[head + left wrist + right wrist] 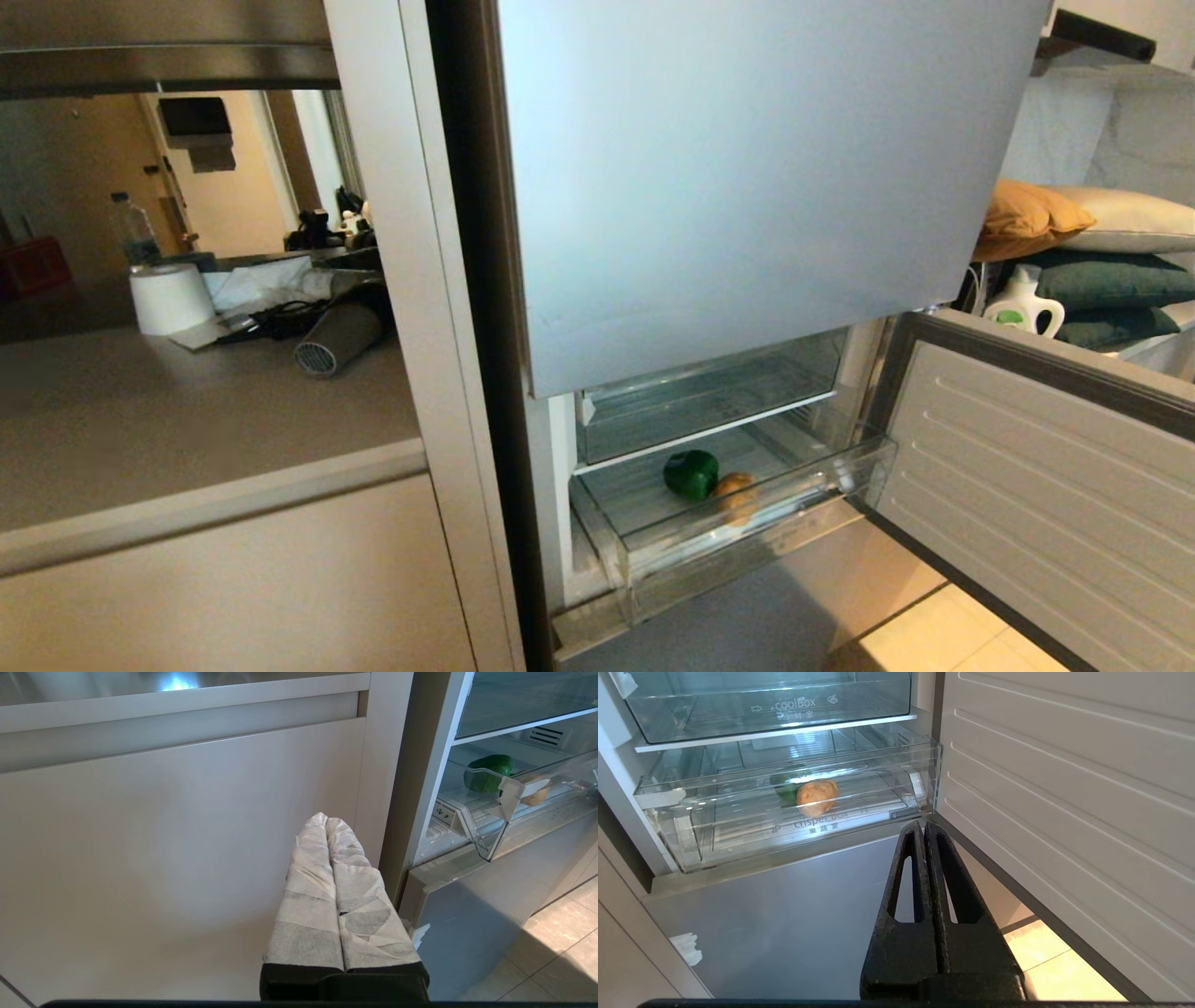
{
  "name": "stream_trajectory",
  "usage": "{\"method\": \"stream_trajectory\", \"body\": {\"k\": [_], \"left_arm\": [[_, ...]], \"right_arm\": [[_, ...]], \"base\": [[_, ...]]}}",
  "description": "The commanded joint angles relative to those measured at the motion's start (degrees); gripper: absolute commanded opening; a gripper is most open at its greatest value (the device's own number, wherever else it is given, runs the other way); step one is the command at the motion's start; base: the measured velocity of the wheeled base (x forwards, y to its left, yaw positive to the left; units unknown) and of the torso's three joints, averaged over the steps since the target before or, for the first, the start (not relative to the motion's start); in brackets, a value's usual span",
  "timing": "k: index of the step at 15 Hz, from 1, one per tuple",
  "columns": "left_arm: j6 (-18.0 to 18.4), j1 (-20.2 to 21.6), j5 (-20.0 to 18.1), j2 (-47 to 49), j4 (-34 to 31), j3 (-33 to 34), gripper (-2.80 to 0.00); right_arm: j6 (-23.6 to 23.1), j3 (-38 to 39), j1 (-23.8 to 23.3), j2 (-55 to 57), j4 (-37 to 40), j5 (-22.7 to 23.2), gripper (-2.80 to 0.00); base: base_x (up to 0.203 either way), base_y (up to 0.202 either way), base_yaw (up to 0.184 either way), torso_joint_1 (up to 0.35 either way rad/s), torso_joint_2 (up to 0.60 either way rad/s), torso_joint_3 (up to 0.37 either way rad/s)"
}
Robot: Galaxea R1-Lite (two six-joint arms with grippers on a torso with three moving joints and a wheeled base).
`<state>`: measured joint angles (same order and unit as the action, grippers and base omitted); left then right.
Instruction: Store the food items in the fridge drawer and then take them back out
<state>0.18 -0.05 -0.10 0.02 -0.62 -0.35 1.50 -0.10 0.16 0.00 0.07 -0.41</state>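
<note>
We see our left gripper (327, 821) low in front of a pale cabinet door (177, 849), its two cloth-wrapped fingers (308, 896) pressed together with nothing between them. The open fridge lies off to that gripper's right, well apart from it. Our right gripper (923, 828) sits below and in front of the fridge drawer (738, 835), its black fingers (957, 891) also closed flat against each other and holding nothing. Neither arm shows in the head view.

The clear drawer (747, 532) stands pulled out from the fridge, above and ahead of the right gripper's tips. Inside it lie both food items: the green pepper (692, 473) and the brown bun (735, 490), just beside each other, the bun nearer the front wall. From the right gripper, the bun (817, 795) sits up and slightly to the left behind the clear front wall, with the pepper mostly hidden behind it. From the left gripper, the pepper (488, 772) is far up and to the right, the bun (535, 794) beyond it.

The open lower fridge door (1064, 788), ribbed on its inner face, stands close on the right gripper's right side. A second clear bin (770, 704) sits above the drawer. A grey hair dryer (338, 338) and a paper roll (171, 299) lie on the counter (187, 420) to the left.
</note>
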Motion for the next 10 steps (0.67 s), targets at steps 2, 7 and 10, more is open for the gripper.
{"method": "stream_trajectory", "body": {"k": [2, 7, 10], "left_arm": [[-0.01, 0.05, 0.01, -0.02, 0.01, 0.0, -2.8], [-0.01, -0.04, 0.01, -0.02, 0.01, 0.0, -2.8], [-0.01, 0.05, 0.01, -0.02, 0.01, 0.0, -2.8]], "right_arm": [[-0.27, 0.01, 0.02, 0.09, -0.07, -0.11, -2.8], [-0.93, 0.1, 0.02, 0.09, 0.0, -0.06, -2.8], [-1.37, -1.71, -0.07, 0.59, 2.06, -0.14, -2.8]], "base": [[0.0, 0.0, 0.0, 0.0, 0.0, 0.0], [0.0, 0.0, 0.0, 0.0, 0.0, 0.0], [0.0, 0.0, 0.0, 0.0, 0.0, 0.0]]}}
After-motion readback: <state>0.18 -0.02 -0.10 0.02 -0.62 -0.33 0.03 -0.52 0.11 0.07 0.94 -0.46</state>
